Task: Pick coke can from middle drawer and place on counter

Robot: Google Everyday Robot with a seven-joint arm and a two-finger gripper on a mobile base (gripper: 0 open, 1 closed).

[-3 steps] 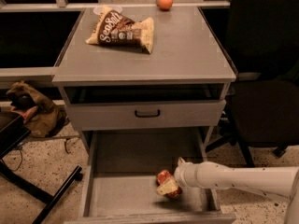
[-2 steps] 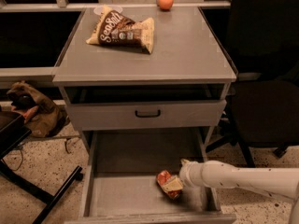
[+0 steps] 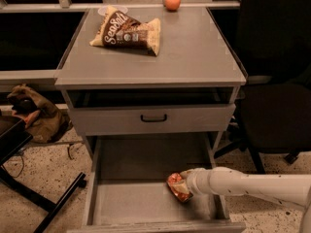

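Inside the open middle drawer (image 3: 127, 205), toward its front right, the red coke can (image 3: 176, 188) lies tipped over on the grey floor. Its long axis slants from back-left to front-right; which end is the top cannot be told. A white arm reaches in from the right, and its gripper (image 3: 185, 181) sits against the can. Whether it is clamped on cannot be told. Above, the counter (image 3: 189, 52) holds a chip bag (image 3: 127, 30) and an orange fruit (image 3: 172, 1).
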